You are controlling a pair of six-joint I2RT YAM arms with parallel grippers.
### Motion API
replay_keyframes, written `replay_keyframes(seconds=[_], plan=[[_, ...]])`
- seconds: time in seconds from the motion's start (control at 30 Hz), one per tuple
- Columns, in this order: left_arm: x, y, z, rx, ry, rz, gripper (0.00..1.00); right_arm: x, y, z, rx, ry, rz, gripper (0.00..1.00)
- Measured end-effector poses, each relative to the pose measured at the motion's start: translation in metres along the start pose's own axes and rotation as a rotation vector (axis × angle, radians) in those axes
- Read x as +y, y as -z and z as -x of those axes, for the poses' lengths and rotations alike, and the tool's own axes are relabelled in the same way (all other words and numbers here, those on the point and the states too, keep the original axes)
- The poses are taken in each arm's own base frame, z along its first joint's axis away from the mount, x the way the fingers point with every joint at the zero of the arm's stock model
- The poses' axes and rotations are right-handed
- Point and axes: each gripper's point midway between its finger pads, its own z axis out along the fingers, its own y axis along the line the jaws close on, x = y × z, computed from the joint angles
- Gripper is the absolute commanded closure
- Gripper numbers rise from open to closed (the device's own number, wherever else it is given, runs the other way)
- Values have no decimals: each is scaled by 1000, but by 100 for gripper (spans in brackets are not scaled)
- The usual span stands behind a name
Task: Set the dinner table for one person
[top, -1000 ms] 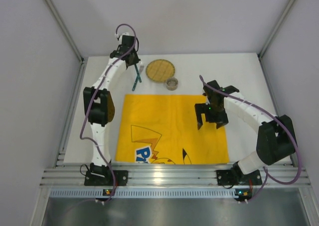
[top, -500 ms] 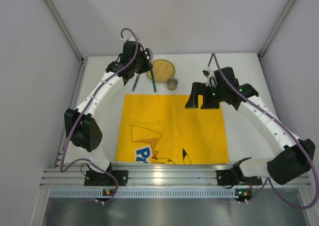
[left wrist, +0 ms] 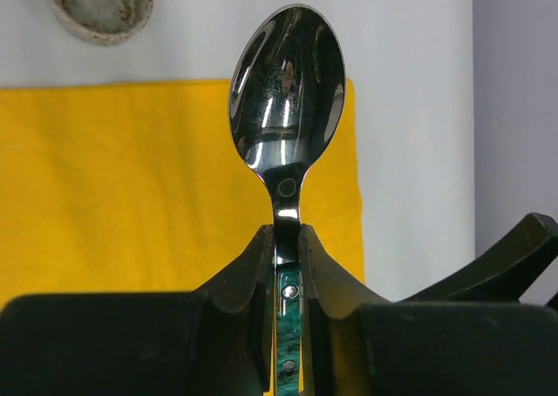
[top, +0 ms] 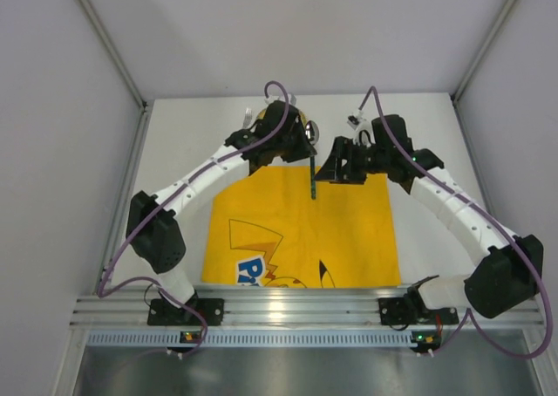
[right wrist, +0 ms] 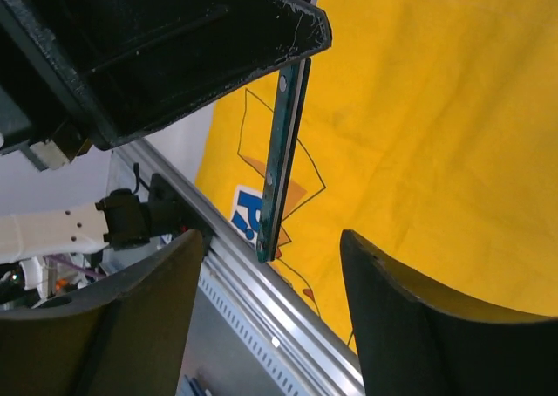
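Judging the step as cutlery placement, possibly a left-to-right handover. Seeing left gripper (left wrist: 286, 235) clamped tight on the neck of the spoon (left wrist: 286, 82), with the green handle (right wrist: 279, 152) hanging down over the far edge of the yellow cloth mat (top: 349, 230). Reading right gripper (top: 338, 167) as wide open, holding nothing, just beside that handle. In its wrist view, finding the handle lined up between the two fingers (right wrist: 410, 326) but apart from both. Locating the spoon in the air above the dinner table (top: 174, 134), touching neither mat nor tabletop as far as can be told.

Next, probably one of two:
- close the right fingers on the handle before letting go with the left
- lower and lay the spoon flat on the mat's right side

Either way, centre the handle first. Expecting slip or twist on thin, slick metal if pinched askew.

Room:
- tight between the two grippers near the far mat edge
- small round cup (left wrist: 98, 2) just beyond that edge, near the left gripper
- plenty of bare mat toward the aluminium rail (top: 288, 309)
- side walls (top: 70, 195) well apart from both arms
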Motion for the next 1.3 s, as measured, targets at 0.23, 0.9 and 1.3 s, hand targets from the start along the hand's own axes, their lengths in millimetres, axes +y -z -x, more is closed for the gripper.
replay_keyframes(seconds=[0.23, 0.9, 1.3], plan=[[-21, 1, -16, 12, -5, -35, 100, -12, -12, -13, 26, -39, 4, 51], [-18, 13, -8, -28, -61, 48, 24, -74, -2, -38, 60, -116, -227, 100], [95, 56, 1, -50, -11, 306, 25, -156, -2, -163, 392, -308, -468, 100]])
